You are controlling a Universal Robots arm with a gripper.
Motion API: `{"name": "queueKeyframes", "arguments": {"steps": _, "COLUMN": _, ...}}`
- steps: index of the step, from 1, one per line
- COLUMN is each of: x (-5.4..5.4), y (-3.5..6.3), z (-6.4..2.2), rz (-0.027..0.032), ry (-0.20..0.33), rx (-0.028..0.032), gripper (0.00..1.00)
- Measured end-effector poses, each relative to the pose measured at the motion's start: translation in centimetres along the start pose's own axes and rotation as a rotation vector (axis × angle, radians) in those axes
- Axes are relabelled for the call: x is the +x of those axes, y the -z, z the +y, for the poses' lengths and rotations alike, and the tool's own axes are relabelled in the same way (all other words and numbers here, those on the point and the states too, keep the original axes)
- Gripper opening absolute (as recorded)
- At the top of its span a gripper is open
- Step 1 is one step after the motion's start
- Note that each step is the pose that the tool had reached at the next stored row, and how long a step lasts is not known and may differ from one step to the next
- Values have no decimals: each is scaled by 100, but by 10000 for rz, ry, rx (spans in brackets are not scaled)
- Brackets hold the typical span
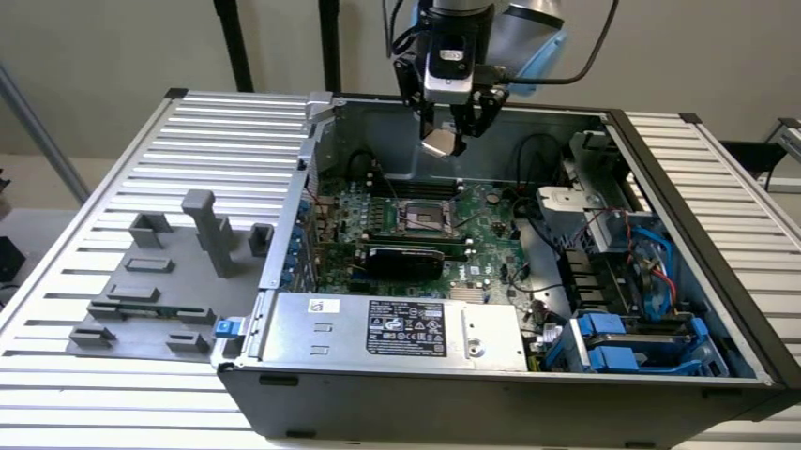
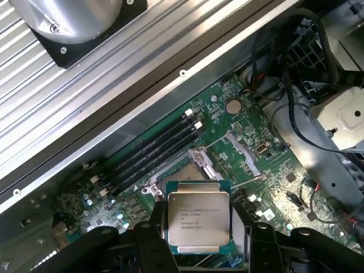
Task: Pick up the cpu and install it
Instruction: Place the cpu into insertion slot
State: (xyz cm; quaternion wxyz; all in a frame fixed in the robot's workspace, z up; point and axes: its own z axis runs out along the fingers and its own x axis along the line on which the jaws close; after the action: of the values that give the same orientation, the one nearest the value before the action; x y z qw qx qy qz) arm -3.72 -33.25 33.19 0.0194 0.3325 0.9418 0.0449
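The cpu [image 2: 198, 219]: one chip, silver lid up, clamped between the two fingers [image 2: 149, 239] of the gripper [image 1: 448, 131]. It hangs in the air over the far part of the open computer case [image 1: 501, 403]. Below it lies one green motherboard [image 1: 482, 239] with one dark socket [image 1: 423, 217]. One silver power supply [image 1: 400, 328] sits along the near edge. Left of the case, one grey fixture [image 1: 163, 281] rests on the slatted table [image 1: 75, 403].

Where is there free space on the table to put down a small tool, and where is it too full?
Free: the slatted table beyond the grey fixture, and its strip at the exterior view's right of the case. Crowded: inside the case, with motherboard and cables.
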Motion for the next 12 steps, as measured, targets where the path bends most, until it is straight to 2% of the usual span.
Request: {"name": "queueKeyframes", "arguments": {"steps": 12, "x": 0, "y": -20, "z": -2, "rz": -213, "ry": -2181, "rx": 16, "gripper": 55}}
